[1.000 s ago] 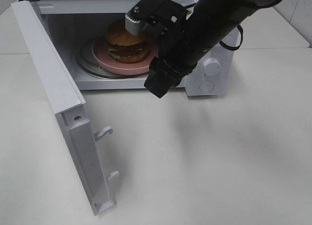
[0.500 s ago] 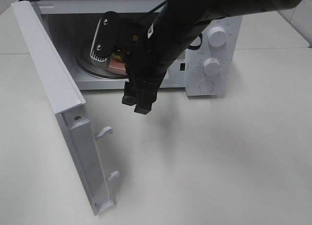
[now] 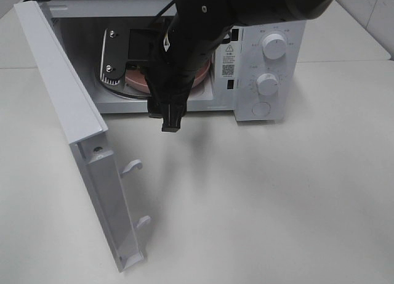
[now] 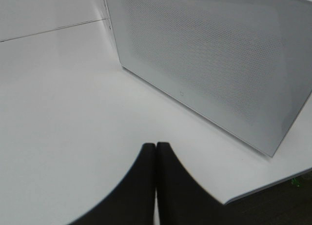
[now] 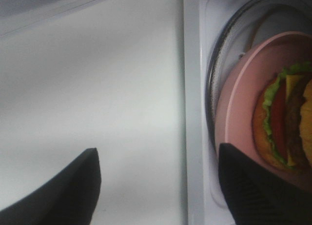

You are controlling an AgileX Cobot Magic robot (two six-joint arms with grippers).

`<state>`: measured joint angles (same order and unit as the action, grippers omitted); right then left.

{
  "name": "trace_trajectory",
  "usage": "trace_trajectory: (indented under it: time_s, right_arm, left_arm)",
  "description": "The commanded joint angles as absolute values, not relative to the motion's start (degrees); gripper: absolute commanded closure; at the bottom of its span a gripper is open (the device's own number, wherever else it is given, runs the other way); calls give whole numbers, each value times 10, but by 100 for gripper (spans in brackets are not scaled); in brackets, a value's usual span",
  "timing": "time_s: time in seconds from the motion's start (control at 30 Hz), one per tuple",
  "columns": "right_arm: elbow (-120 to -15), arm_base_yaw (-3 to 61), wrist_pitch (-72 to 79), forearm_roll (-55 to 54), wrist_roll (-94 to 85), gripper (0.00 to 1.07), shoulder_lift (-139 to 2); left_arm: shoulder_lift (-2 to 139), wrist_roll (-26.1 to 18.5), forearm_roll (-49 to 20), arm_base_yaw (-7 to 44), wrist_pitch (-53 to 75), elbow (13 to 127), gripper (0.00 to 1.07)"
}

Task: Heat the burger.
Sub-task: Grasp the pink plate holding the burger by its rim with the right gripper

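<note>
Burger inside microwave, just right of right claw (wide open, empty). Left claw, closed on nothing, faces outer side of door; we judge it likelier pusher.

No word or number can be read anywhere. On the microwave's control panel, in the exterior high view, a small sticker bears a triangular warning sign with lines of print beneath it that are too fine to make out, and just below it sits a square code label, also illegible. Tiny scale marks ring the upper knob and the lower knob, too small to read, and the left wrist view shows only a faint, unreadable mark on the microwave door.
</note>
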<state>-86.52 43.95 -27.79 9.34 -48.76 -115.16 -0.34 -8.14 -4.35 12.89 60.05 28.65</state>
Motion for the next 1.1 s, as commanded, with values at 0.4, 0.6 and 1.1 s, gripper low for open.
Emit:
trace_trajectory:
  time_s: [0.4,0.6,1.1]
  right_arm:
    - [-938,447,-264,156,-453,40,-1215]
    - [-959,447,-262,160,-439,40,-1238]
    - [-959,447,-258,207,-399,40,-1244]
  left_arm:
    - [-14,-80,-49,127,592,284,106]
    - [-14,-80,-49,127,592,284,106]
    - [-14,-80,-49,127,592,284,106]
